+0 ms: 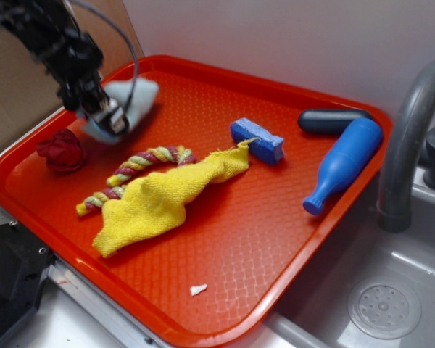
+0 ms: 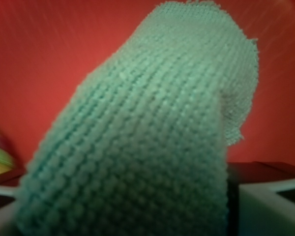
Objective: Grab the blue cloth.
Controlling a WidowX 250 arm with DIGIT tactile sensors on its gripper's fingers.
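The tool (image 1: 110, 116) is at the back left corner of the red tray (image 1: 290, 239), and it looks closed on the blue cloth (image 1: 134, 98), pinching the near end of it. In the wrist view the blue cloth (image 2: 152, 132) fills about half the picture, running up and away from the camera in a thick fold, so the tool seems to have a good bunch of it and not just a thin edge. I cannot see the tips themselves, so how deep the bite goes is a guess. The far end of the cloth looks like it hangs or rests close to the tray floor by the rim. To do this step well, I think the tool should keep its squeeze firm and go straight up, slowly, so the soft cloth does not slide out. It should not swing sideways, because the loose end could catch on the tray rim. Just beside the tool lies a dark red crumpled rag (image 1: 61, 150), and a bit nearer the middle there is a striped rope toy (image 1: 134, 174). The big yellow cloth (image 1: 163, 199) lies on part of the rope. They are all apart from the blue cloth, so a straight lift should leave them alone. The small blue block (image 1: 257, 140) and the blue bottle (image 1: 344, 165) are well away on the other side.
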